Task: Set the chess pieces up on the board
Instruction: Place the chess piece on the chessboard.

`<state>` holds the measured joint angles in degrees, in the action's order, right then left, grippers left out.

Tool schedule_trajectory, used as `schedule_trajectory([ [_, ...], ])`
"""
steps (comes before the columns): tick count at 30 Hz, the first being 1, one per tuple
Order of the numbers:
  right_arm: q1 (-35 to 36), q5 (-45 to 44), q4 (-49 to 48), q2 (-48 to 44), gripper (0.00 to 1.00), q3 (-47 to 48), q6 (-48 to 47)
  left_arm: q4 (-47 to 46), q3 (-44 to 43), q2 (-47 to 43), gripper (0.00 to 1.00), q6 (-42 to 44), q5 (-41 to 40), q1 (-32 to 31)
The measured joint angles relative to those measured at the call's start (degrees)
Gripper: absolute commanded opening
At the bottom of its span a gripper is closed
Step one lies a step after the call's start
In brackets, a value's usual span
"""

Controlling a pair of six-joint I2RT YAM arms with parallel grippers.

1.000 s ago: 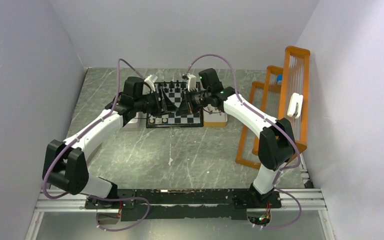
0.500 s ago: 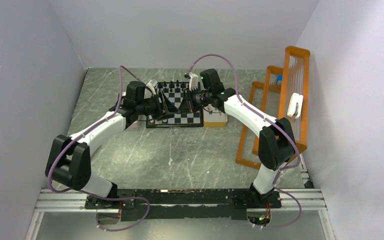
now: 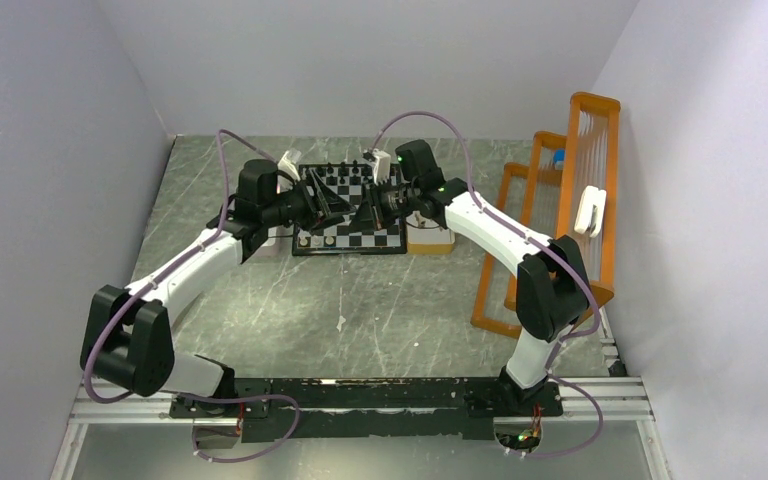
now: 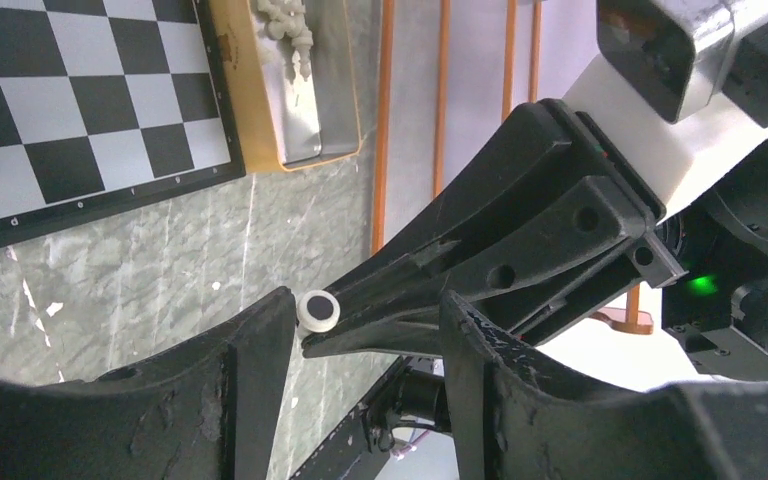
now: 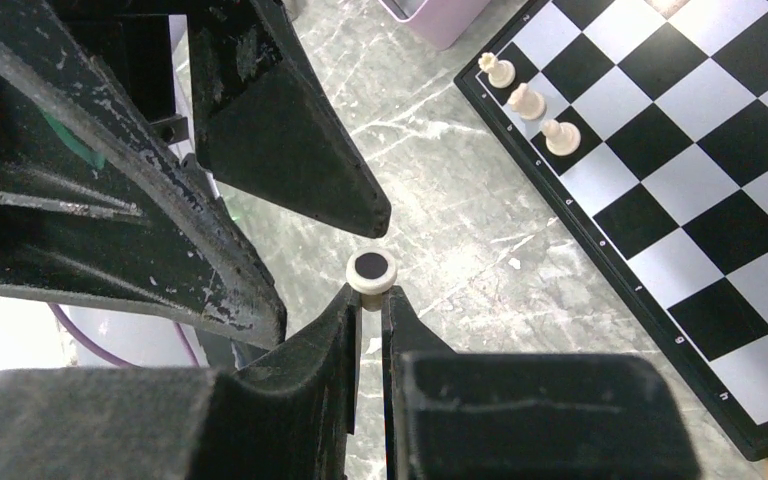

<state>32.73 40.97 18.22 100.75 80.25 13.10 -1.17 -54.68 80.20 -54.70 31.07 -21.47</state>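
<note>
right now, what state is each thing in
right gripper, shut on cream piece
cream piece, clamped, base showing
left gripper, open, fingers either side of that piece
board, partly set
metal tray, holding loose cream pieces

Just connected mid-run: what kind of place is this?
Probably a lab robot cell: plain walls box in a marbled table, with an aluminium mounting rail at its near edge and a chessboard staged.
</note>
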Motion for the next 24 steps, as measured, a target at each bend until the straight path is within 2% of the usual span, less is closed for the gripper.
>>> schedule_trajectory([
  [3, 0.02, 0.22, -0.07, -0.02, 0.13, -0.02, 0.2, -0.31, 0.0, 0.02, 0.56, -0.24, -0.85, 0.02],
  [9, 0.07, 0.33, -0.59, -0.26, 0.14, -0.04, 0.98, -0.31, 0.28, 0.66, 0.58, -0.63, -2.01, 0.02],
  [16, 0.22, -0.72, -1.36, -0.96, 0.14, -0.04, 1.64, -0.74, 0.59, 1.42, 0.55, -1.44, -2.56, 0.04],
  [24, 0.24, -1.79, -2.12, -0.87, 0.14, -0.02, 3.63, -2.58, 2.08, 2.32, 0.45, -3.04, -2.73, 0.17],
])
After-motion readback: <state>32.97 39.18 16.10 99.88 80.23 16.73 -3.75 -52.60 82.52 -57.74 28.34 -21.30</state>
